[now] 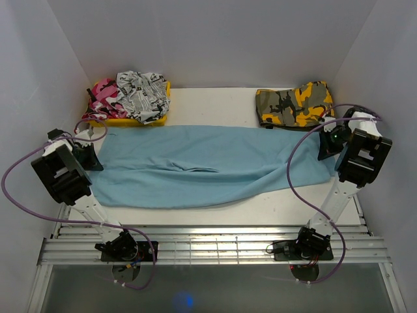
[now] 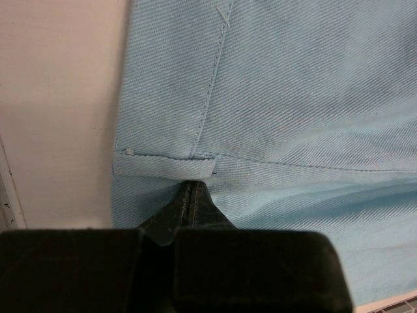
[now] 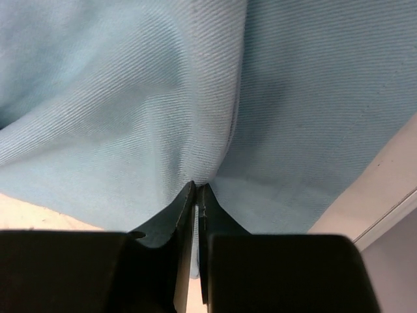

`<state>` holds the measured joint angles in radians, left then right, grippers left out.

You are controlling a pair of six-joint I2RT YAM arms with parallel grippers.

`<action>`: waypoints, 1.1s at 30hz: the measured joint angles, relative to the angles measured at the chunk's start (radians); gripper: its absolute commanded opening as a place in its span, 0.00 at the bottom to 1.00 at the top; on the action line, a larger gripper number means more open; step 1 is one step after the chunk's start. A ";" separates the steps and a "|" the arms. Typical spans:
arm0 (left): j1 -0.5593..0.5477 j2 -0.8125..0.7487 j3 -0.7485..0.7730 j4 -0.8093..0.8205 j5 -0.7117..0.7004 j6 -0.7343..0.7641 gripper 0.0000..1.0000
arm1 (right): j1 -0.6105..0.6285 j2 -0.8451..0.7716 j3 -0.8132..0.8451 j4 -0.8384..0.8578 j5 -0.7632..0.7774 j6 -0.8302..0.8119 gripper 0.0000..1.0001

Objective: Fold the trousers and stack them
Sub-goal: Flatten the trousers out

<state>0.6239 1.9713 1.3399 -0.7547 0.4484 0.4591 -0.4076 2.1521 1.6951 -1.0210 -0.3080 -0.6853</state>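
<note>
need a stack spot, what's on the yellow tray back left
A pink camo garment and a black-and-white printed one are heaped on the yellow tray; its floor is covered, so anything beneath them is hidden.

trousers (image 1: 208, 166) span worktop (image 1: 215, 107) mid-frame, left to right; behind them clothes pile (image 1: 133, 94) upper left, folded garment (image 1: 293, 104) upper right

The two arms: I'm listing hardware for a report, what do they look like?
Left arm and right arm: black boxy wrists on silver-white links, black bases, a purple cable looping along each. Left gripper and right gripper have black wedge-shaped fingers.
</note>
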 measured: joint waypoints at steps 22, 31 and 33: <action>0.001 -0.050 -0.071 0.075 -0.021 0.027 0.00 | -0.341 -0.380 -0.353 -0.161 0.167 -0.249 0.08; 0.072 -0.122 -0.172 0.124 0.007 0.101 0.00 | -0.341 -0.236 -0.428 -0.070 0.209 -0.261 0.08; 0.092 -0.138 -0.192 0.121 0.006 0.119 0.00 | -0.336 -0.220 -0.432 -0.061 0.214 -0.260 0.08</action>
<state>0.7155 1.8328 1.1477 -0.6334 0.4545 0.5781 -0.7437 1.9316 1.2629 -1.0817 -0.0937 -0.9451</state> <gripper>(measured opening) 0.011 0.083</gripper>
